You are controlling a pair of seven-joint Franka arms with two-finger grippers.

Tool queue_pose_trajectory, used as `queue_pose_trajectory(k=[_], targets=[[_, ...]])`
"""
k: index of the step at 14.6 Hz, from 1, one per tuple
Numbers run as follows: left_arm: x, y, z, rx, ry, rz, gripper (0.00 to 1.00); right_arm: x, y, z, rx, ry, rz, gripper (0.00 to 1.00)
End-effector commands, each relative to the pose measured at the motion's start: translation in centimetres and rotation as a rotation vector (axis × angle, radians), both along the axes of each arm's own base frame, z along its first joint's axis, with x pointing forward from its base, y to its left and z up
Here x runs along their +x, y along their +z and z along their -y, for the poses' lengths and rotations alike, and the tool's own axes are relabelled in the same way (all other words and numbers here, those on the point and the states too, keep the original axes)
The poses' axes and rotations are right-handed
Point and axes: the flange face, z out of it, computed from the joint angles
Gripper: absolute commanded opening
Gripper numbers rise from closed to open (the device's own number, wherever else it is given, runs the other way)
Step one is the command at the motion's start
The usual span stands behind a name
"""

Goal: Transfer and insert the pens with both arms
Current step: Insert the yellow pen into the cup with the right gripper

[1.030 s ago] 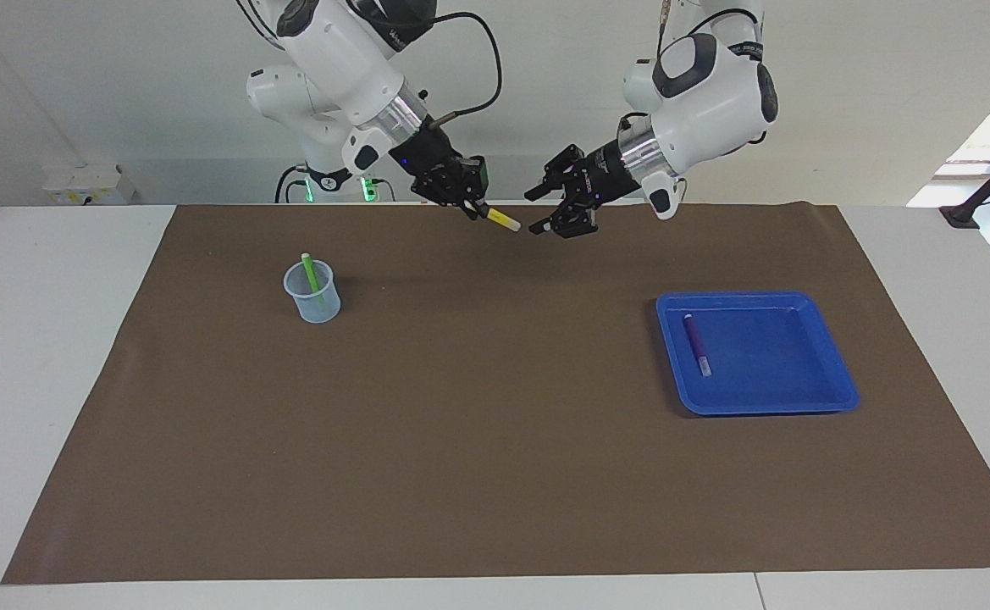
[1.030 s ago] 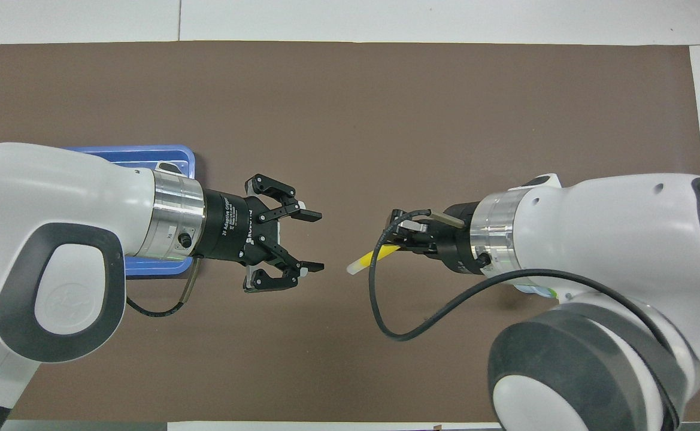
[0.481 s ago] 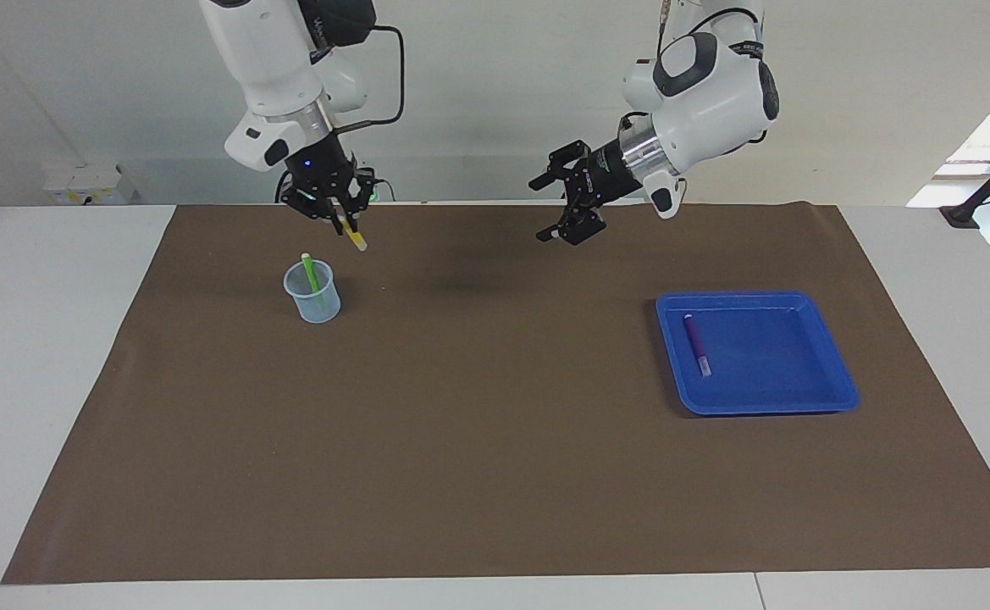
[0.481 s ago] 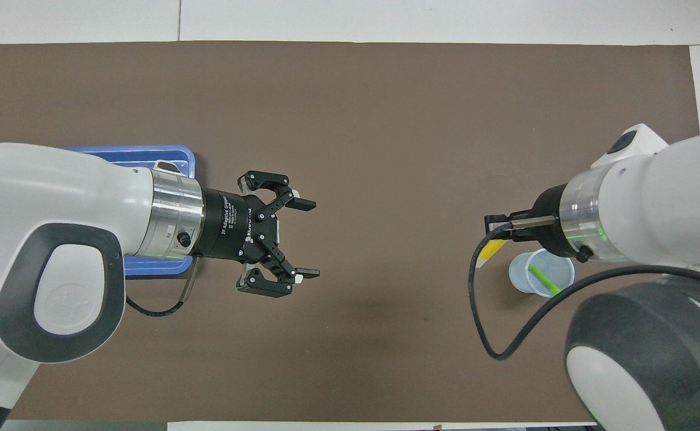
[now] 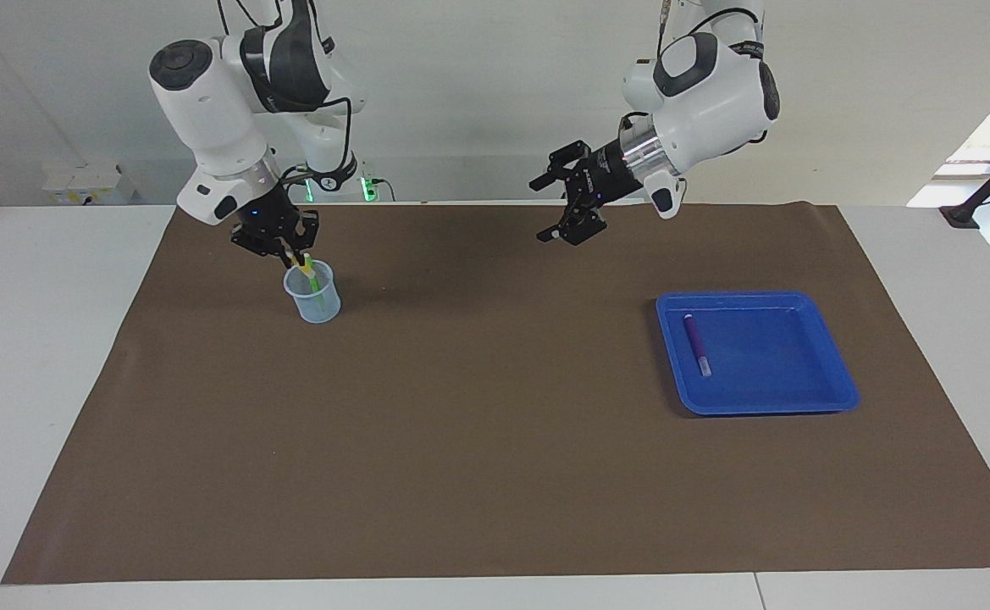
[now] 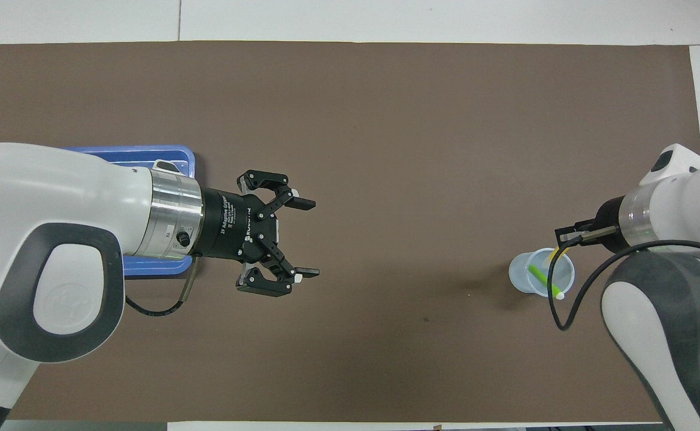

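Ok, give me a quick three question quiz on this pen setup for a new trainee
1. True or false: the purple pen lies in the blue tray.
2. Which claw holds the yellow pen? A: left claw. B: right claw.
3. Fill in: the green pen stands in the clear ____.

Key
1. True.
2. B. It is just over the cup's rim with the pen angled down into it; the left one waits open over the mat.
3. Cup.
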Motion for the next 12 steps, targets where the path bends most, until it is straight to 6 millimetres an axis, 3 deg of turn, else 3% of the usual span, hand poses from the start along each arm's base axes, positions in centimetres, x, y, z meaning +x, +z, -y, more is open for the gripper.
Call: queue_pose_trajectory(k=[1, 3, 4, 5, 8, 9, 10, 12], targets=[[-0.6, 0.2, -0.4, -0.017, 0.014, 0.006, 1.00, -1.3, -1.4, 1.8, -0.022, -0.006, 0.002, 0.00], [-0.4, 0.2, -0.6, -0.017, 0.017, 0.008, 1.00, -0.7, -2.0, 1.8, -0.020, -0.010, 0.015, 0.00], [-0.4, 0.1, -0.6, -0.019, 0.008, 0.019, 1.00, -0.6, -2.8, 1.9, -0.019, -0.013, 0.015, 0.07], [-0.4, -0.1, -0.7, -0.021, -0.012, 0.038, 1.00, -0.8, -3.3, 1.9, -0.019, -0.015, 0.008, 0.16], [-0.3, -0.6, -2.2, -0.027, -0.133, 0.162, 1.00, -0.8, -3.3, 1.9, -0.019, -0.014, 0.008, 0.64], [-0.2, -0.7, -2.9, -0.005, -0.181, 0.203, 1.00, -0.8, -3.2, 1.9, -0.019, -0.014, 0.008, 0.91], [0.0, -1.0, -3.5, 0.023, -0.220, 0.229, 1.00, -0.6, -2.9, 1.8, -0.018, -0.011, 0.008, 1.00], [0.1, -1.2, -4.3, 0.075, -0.306, 0.289, 1.00, 0.3, 0.0, 1.2, -0.016, -0.002, 0.049, 1.00]])
